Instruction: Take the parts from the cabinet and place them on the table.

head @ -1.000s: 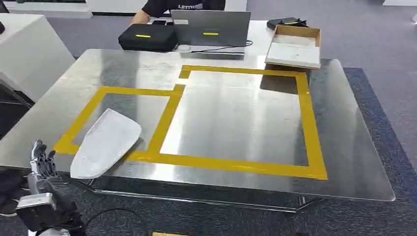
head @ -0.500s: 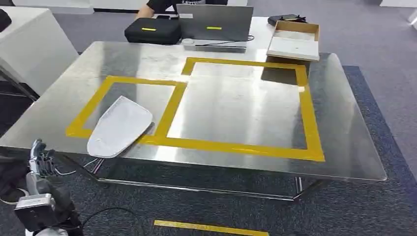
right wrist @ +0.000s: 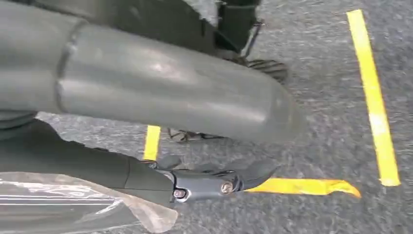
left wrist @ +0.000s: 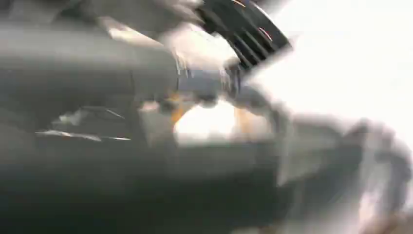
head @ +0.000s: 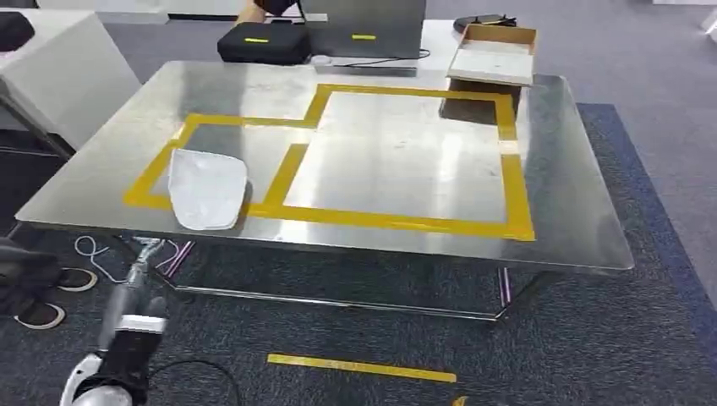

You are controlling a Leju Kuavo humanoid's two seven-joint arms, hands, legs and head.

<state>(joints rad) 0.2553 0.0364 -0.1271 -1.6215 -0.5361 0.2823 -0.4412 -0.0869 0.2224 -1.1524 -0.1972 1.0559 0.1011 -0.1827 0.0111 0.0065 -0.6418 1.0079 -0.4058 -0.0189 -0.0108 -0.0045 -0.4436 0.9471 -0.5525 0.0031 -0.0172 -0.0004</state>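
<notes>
A white, flat, rounded part [head: 206,188] lies on the steel table [head: 558,194], inside the small yellow taped square at its front left, with its near end over the tape. My left hand [head: 142,260] hangs blurred below the table's front edge, apart from the part, and I see nothing in it. The left wrist view is smeared by motion. My right hand [right wrist: 214,181] hangs over the grey carpet, thumb and dark fingers apart with nothing between them. Clear plastic film [right wrist: 73,204] lies alongside its fingers.
A large yellow taped square [head: 397,152] marks the table's middle. At the far edge are a cardboard box [head: 495,52], a laptop [head: 363,30], a black case [head: 260,42] and a person. A white cabinet [head: 59,76] stands left. Yellow tape [head: 359,368] marks the floor.
The whole view has shifted: the table now sits farther off and higher in the picture. My left arm has dropped lower and now blurs below the table edge.
</notes>
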